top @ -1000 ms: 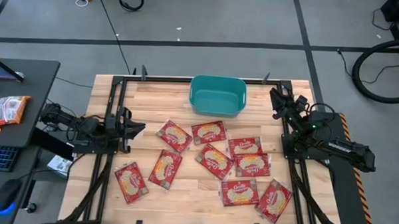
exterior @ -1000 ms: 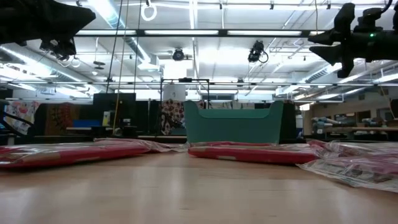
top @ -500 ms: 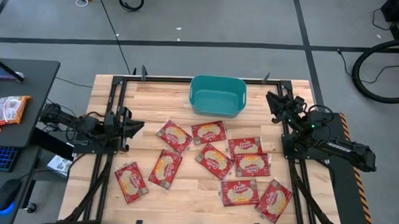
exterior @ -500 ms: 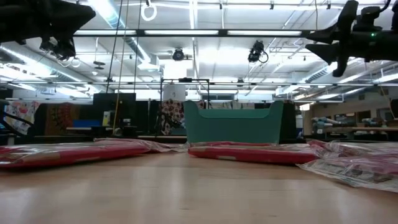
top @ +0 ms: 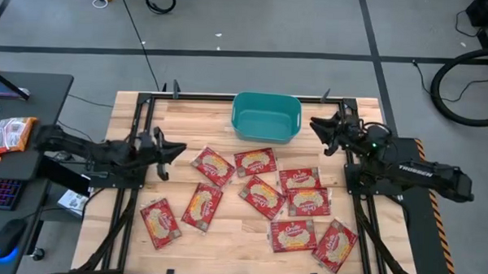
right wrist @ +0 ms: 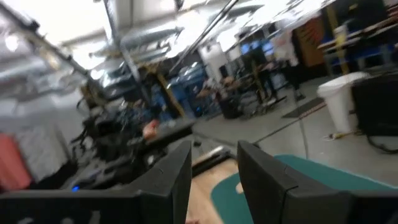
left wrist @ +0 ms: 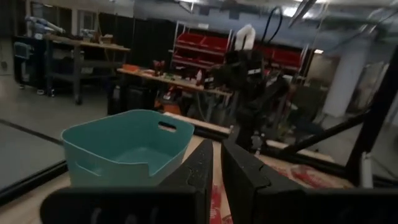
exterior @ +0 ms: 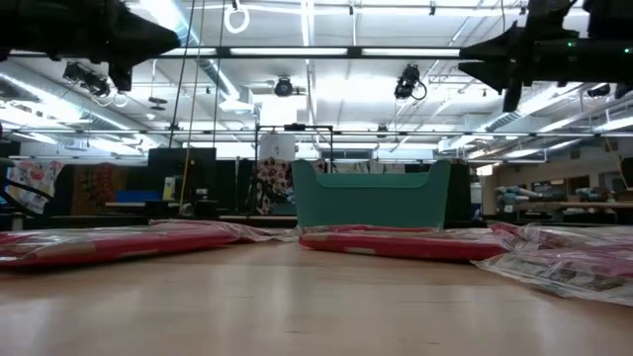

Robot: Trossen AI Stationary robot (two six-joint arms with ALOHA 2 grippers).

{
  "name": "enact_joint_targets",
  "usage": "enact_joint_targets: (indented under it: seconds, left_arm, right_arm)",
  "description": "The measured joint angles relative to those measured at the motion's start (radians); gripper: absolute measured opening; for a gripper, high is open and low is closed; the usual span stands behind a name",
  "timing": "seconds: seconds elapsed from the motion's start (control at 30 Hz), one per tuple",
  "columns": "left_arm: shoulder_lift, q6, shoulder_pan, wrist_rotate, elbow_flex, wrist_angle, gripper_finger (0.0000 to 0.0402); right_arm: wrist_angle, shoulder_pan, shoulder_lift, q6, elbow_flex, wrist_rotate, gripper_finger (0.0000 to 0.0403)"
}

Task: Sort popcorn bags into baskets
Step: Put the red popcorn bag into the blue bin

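Several red popcorn bags [top: 262,196] lie flat on the wooden table, spread from its near left to its near right; the low view shows them edge-on [exterior: 396,242]. The teal basket [top: 266,117] stands at the middle of the far edge, empty [left wrist: 124,146]. My left gripper [top: 178,148] hovers above the table's left part, left of the bags, with its fingers [left wrist: 202,171] almost together. My right gripper [top: 316,130] hovers just right of the basket, open, pointing toward it [right wrist: 214,168]. Neither holds anything.
A black frame [top: 229,97] runs along the table's far edge and down both sides. Bare wood lies between the basket and the bags and at the near middle. A desk with a keyboard and a mouse [top: 6,190] stands left of the table.
My right gripper has swung toward the table's left, coming closer to the basket's right side. My left gripper has moved toward the table's right, closer to the bags. The bags and the basket have stayed where they were.
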Motion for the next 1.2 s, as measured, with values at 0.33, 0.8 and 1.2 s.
enact_joint_targets:
  seconds: [0.33,0.8,1.2]
  left_arm:
    - [0.218,-0.034,0.004,0.006,0.158,-0.078,0.0036]
    - [0.437,-0.216,0.003,0.013,0.289,-0.248,0.0052]
    - [0.594,-0.265,-0.031,0.015,0.438,-0.454,0.0177]
  right_arm:
    - [-0.015,0.001,0.152,-0.083,0.066,-0.068,0.0133]
    - [-0.061,0.167,0.321,-0.213,0.161,-0.1,0.0132]
    - [-0.111,0.218,0.365,-0.269,0.176,-0.063,0.0132]
